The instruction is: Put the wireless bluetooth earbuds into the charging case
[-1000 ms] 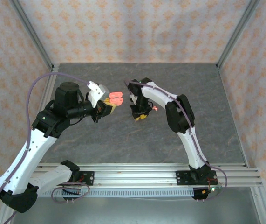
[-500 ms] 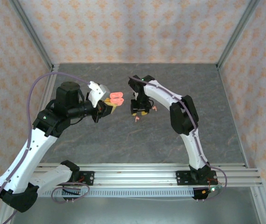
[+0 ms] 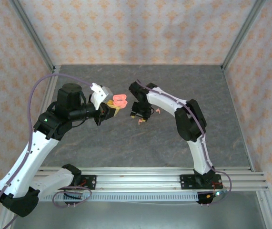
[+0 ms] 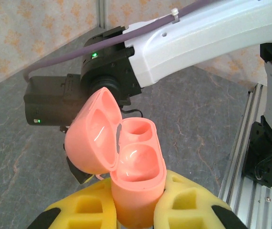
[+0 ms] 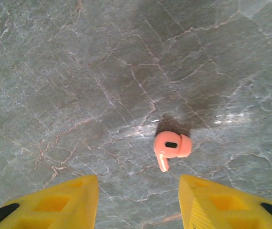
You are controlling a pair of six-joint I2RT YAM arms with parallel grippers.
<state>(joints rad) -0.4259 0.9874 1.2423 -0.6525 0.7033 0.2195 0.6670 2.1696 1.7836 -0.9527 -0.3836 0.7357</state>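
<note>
My left claw [image 4: 135,212] clamps the open pink case [image 4: 136,164], its base hidden at frame bottom; my right claw [image 5: 138,202], parted and empty, hangs over one pink earbud [image 5: 172,146] right of centre.

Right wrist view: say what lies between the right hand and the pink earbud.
Bare tabletop, as the right wrist view shows, separates the pink earbud from the open right hand.

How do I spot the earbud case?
On the grey stone-look table, find the left gripper. It pinches a salmon-pink oval case, lid open, both hollows empty; the pink earbuds lying nearby are far smaller.
</note>
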